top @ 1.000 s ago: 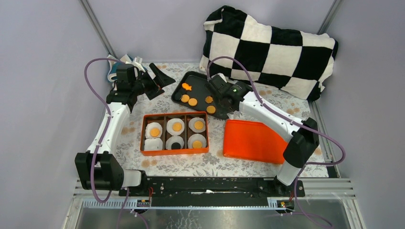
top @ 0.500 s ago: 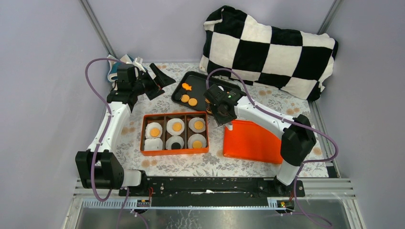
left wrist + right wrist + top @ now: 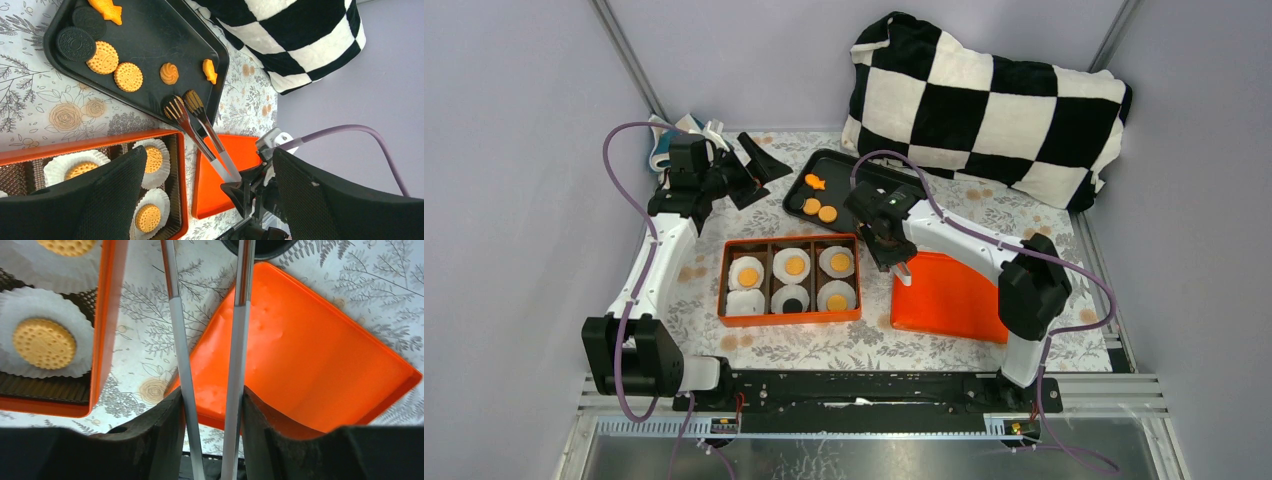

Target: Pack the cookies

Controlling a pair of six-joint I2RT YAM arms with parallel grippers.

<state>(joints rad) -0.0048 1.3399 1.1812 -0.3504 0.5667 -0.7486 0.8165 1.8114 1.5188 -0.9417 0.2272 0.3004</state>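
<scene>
Cookies (image 3: 103, 57): flat orange dotted discs plus fish shapes lay on black tray (image 3: 150, 30) near far edge of tabletop (image 3: 824, 345); five sat in orange box (image 3: 792, 318) mid-tabletop. Right pincer (image 3: 211, 405) clamped tongs (image 3: 235, 340); left pincer (image 3: 207, 170) gaped empty.

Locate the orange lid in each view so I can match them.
Top external: lid right of centre, beside the box.
Left wrist: bottom centre, partly behind the tongs.
Right wrist: centre and right, behind the tongs.
Shared landmark: the box, left of the lid in every view.
</scene>
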